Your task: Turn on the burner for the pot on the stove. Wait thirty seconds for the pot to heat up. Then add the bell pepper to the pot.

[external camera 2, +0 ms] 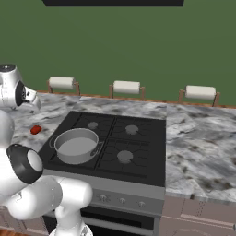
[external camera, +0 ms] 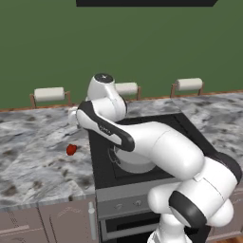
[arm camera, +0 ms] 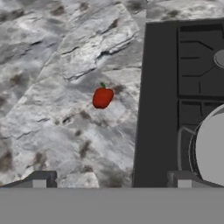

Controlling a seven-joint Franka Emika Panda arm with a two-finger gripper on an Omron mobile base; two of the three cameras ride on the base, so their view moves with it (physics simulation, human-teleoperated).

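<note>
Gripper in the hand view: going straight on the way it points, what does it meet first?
Probably the bare marble counter near the bell pepper, left of the stove. The open gripper has nothing between its fingertips; depth is unclear.

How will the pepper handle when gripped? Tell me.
The pepper looks roundish, so it may roll on the counter if nudged. Its glossy skin could slip between the fingers. It is small beside the pot, so probably light.

Glossy bell pepper (arm camera: 102,97), marbled counter (arm camera: 52,65)
</note>
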